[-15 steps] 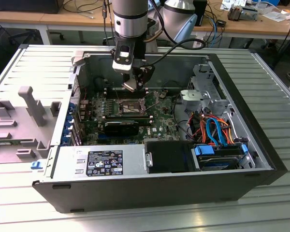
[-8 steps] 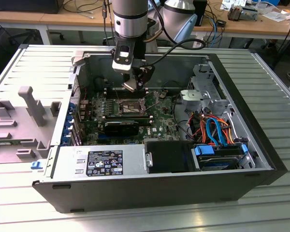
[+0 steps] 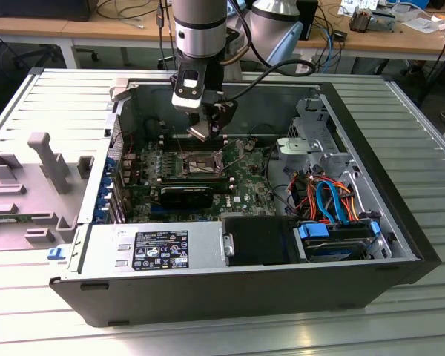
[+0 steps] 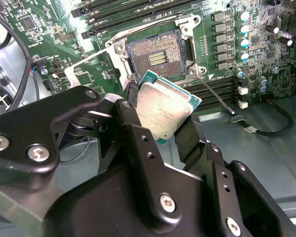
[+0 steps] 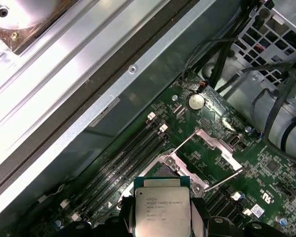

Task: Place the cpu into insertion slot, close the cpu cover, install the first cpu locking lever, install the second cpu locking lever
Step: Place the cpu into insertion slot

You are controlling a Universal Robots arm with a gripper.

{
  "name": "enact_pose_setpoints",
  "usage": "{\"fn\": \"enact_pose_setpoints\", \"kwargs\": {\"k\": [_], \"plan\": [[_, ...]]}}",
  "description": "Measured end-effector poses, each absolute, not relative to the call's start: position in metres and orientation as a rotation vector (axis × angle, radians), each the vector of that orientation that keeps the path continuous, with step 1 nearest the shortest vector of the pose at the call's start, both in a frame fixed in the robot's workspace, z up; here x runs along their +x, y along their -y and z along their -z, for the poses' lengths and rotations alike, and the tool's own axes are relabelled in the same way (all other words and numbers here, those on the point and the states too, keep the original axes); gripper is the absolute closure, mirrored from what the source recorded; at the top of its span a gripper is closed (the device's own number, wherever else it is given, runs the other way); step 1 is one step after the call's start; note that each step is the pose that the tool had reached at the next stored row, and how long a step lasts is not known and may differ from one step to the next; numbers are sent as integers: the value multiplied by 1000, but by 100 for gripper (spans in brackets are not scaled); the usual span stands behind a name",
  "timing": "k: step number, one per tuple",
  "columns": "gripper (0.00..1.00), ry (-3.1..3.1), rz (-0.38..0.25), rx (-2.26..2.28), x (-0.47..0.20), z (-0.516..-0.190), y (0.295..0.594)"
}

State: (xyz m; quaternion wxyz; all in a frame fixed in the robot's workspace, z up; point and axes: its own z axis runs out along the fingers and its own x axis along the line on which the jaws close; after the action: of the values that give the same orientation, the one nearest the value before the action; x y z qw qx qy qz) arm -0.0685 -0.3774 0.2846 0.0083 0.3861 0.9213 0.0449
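Silver-topped cpu (image 5: 161, 210) clamped edgewise in the gripper (image 4: 161, 117), hovering above the open insertion slot (image 4: 155, 55).
Risk: it comes down skewed or misaligned and damages the slot; edge grip may slip.

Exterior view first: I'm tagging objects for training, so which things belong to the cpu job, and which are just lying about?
Job in hand:
gripper, shut on the cpu
insertion slot, empty
cpu cover, raised
locking lever

Lying about:
memory slots
power supply
blue cables
grey fixture beside the case
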Motion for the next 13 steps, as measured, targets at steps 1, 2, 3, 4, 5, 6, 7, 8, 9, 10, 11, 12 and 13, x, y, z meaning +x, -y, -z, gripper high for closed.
{"fn": "enact_pose_setpoints", "kwargs": {"k": [1,2,3,4,5,6,7,8,9,10,11,12,13], "plan": [[45,-2879,-140,1208,-69,-285,377],[45,-2878,-140,1209,-68,-285,377],[45,-2878,-140,1210,-68,-285,377],[45,-2877,-140,1211,-68,-285,377],[45,-2877,-140,1212,-69,-285,377],[45,-2876,-140,1213,-69,-285,377],[45,-2876,-140,1214,-68,-285,377],[45,-2875,-140,1216,-69,-285,377],[45,-2874,-140,1217,-69,-285,377],[45,-2874,-140,1218,-69,-285,377],[45,-2873,-140,1219,-69,-285,377],[45,-2873,-140,1221,-69,-285,377],[45,-2872,-140,1222,-69,-285,377]]}}
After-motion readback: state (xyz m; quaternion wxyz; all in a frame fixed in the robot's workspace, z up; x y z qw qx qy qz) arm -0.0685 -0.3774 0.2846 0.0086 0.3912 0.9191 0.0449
